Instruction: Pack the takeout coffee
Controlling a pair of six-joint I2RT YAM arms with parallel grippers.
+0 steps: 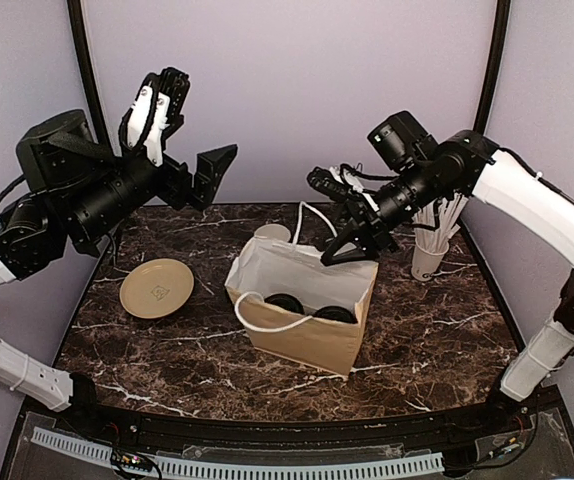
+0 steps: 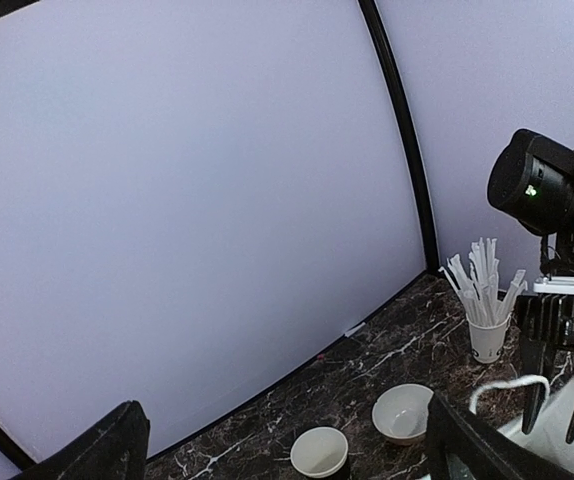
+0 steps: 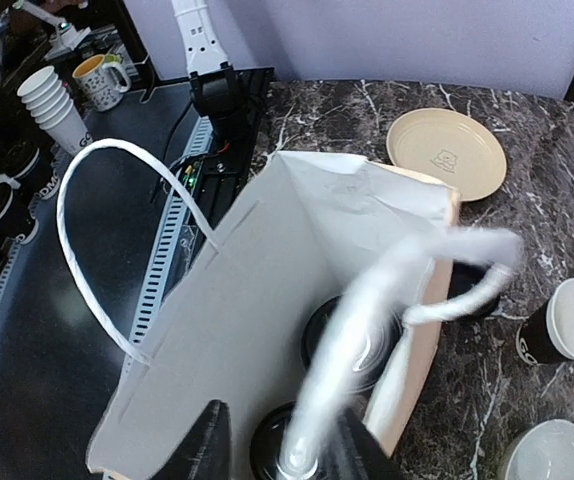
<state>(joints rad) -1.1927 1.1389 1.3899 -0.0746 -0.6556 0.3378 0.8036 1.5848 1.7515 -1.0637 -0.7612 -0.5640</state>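
tan plate (image 1: pixel 156 288): left on marble table (image 1: pixel 417 350) | cup of wrapped straws (image 1: pixel 429 258): back right | white bowl (image 2: pixel 403 412): upright

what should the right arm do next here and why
Probably lift the right gripper straight up, clear of the bag's far handle. Its jaws stand apart around that loop, and two lidded cups already sit in the paper bag; moving sideways could snag the loop and tip it.
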